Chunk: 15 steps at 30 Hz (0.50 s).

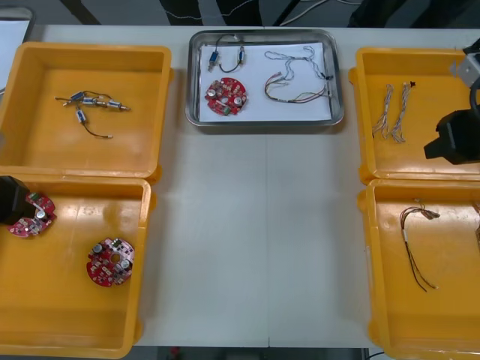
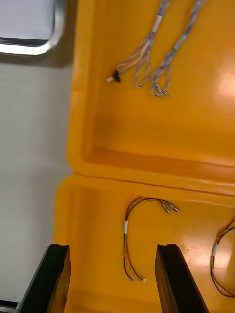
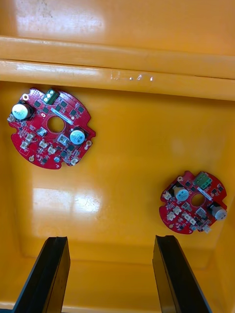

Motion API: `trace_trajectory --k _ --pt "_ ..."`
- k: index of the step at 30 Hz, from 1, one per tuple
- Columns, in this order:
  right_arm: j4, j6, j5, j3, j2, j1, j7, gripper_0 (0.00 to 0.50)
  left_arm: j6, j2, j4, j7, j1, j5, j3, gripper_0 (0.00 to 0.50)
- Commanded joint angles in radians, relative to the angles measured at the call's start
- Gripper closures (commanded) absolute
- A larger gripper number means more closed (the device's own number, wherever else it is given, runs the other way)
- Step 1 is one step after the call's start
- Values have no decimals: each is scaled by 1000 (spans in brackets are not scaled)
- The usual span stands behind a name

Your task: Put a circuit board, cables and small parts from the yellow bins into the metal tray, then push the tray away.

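At top centre of the front frame, flanked by the yellow bins: metal tray, shiny rounded rim, white sheet inside. Lying in it already, a round red circuit board studded with silver caps, a thin looping cable of mixed colours to its right, and small metal parts on dark leads above. Judged loaded, so only the push away left to do

At the left edge, over the lower left bin: left gripper, black fingers spread wide, gripping nothing, looking down on two spare boards flat on glossy plastic. Probably parked there to keep clear

At the right edge, near the seam between the two right bins: right gripper, fingers likewise well apart and empty, with a red and yellow cable on the bin floor seen between them, seemingly not touched. Twisted cables limp in the upper right bin. Both well apart from the tray; calls for a reach inward to its near rim, then a flat, steady shove
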Motion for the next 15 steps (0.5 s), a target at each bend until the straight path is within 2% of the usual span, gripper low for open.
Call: trace_trajectory --k 1,15 --pt "-33 3 28 -108 -40 71 2 0 -9 15 -24 -76 18 -8 31 0" --pt "-31 3 39 -247 -40 261 90 0 -9 15 -24 -76 18 -8 31 0"
